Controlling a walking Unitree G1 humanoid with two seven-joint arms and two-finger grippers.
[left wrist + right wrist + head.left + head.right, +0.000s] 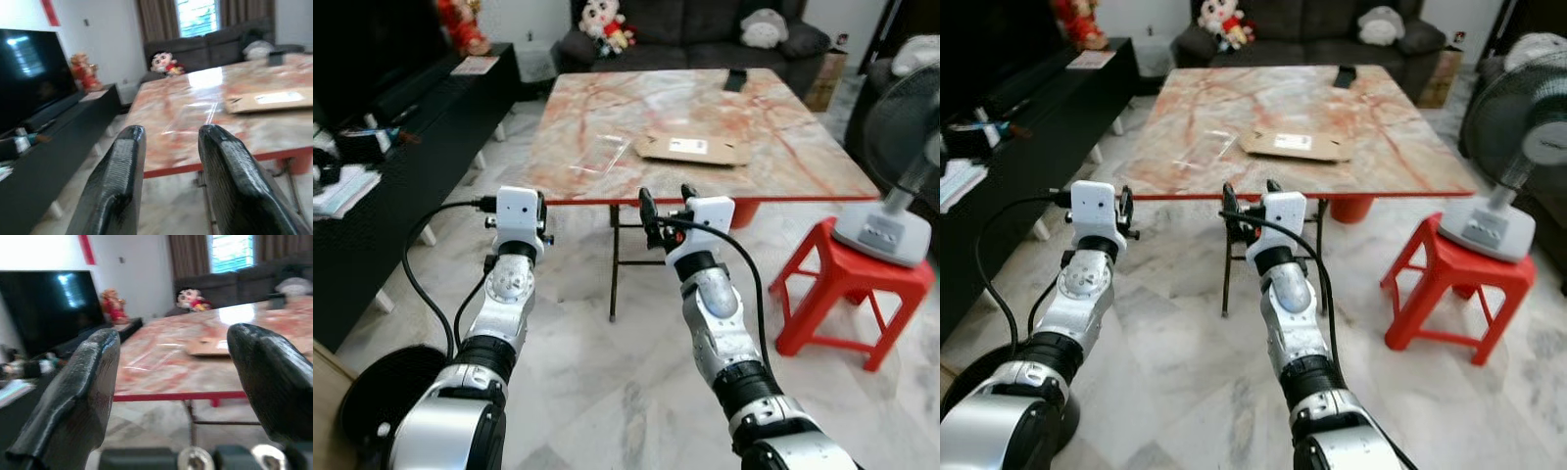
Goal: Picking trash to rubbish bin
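Trash: flat cardboard [693, 149] and clear wrap [598, 154] sat mid-table [783, 157]. Both grippers [664, 208] [168, 161] were released, short of it; I'd step closer first.

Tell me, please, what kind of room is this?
Most likely a home living room. A dark sofa with soft toys stands behind a low marble-patterned table, and a large television sits on a long black cabinet along the robot's left.
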